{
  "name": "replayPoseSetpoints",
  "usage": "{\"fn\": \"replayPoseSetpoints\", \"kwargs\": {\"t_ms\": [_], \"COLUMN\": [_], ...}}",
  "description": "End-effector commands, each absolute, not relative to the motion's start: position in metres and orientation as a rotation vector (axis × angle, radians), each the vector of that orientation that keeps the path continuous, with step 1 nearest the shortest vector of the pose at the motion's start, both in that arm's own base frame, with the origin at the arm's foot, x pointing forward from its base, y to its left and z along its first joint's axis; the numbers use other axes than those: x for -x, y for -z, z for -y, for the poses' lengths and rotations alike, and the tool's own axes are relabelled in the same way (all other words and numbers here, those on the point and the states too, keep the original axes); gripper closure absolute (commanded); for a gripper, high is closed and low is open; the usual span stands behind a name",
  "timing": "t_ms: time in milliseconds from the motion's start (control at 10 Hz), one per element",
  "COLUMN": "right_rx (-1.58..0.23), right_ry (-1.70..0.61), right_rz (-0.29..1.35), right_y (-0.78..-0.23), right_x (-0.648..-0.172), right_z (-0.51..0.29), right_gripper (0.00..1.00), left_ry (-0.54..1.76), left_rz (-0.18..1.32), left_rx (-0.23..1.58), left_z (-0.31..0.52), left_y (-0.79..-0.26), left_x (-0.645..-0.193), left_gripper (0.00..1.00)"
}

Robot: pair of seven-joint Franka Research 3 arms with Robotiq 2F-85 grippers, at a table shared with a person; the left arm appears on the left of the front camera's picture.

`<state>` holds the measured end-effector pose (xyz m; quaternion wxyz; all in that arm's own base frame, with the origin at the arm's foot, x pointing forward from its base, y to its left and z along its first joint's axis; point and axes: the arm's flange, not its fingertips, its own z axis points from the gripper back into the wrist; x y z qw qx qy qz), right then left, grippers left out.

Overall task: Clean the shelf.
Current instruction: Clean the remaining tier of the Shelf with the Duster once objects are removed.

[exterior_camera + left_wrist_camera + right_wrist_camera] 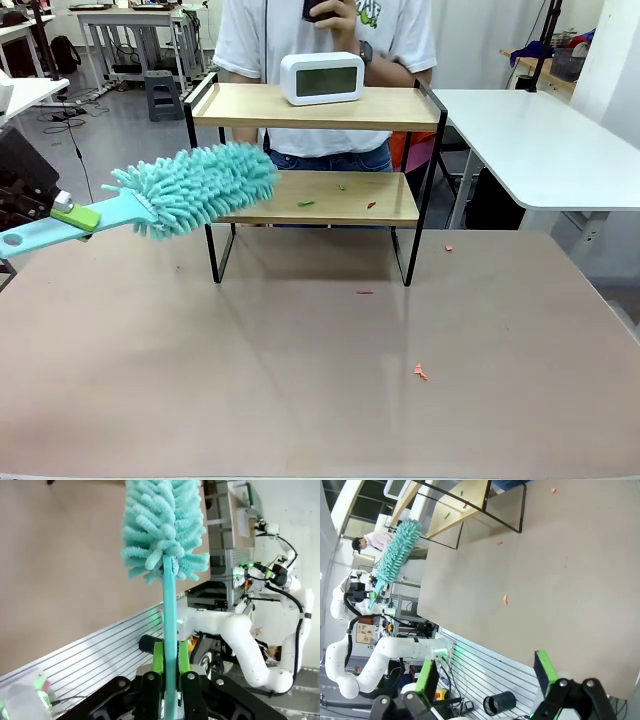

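The shelf (390,196) stands at the table's far middle, two wooden boards in a black frame. Small green and red scraps (305,203) lie on its lower board. My left gripper (74,216) at the left edge is shut on the teal handle of a fluffy duster (200,185), whose head reaches the lower board's left end. In the left wrist view the green pads (158,661) clamp the handle, and the duster head (165,525) points away. My right gripper (486,676) stands open over the table's near edge, far from the shelf (470,497) and duster (397,550).
A white digital clock (322,78) sits on the top board. A person stands right behind the shelf. Red scraps (420,372) lie scattered on the brown table top. A white side table (530,140) stands at the right.
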<state>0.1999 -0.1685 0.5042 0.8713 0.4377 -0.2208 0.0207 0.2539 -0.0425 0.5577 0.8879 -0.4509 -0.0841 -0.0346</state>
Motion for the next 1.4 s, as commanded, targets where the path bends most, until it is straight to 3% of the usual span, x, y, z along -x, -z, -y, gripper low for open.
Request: {"fn": "replayPoseSetpoints", "kwargs": {"t_ms": [0,500,1100,1300], "right_rx": [-0.932,-0.932,-0.932,-0.932], "right_ry": [-0.063,-0.063,-0.063,-0.063], "right_rz": [0.49,0.49,0.49,0.49], "right_y": [-0.506,-0.506,-0.506,-0.506], "right_x": [-0.202,-0.202,-0.202,-0.202], "right_z": [0.168,0.168,0.168,0.168], "right_gripper": [0.0,0.0,0.0,0.0], "left_ry": [0.142,0.11,-0.069,-0.024], "left_rz": [0.142,0.217,0.432,0.397], "left_rx": [0.923,0.917,0.699,0.648], "left_z": [0.016,0.056,0.133,0.152], "left_y": [-0.555,-0.548,-0.528,-0.518], "left_x": [-0.233,-0.259,-0.323,-0.34], "left_gripper": [0.87,0.87,0.87,0.87]}}
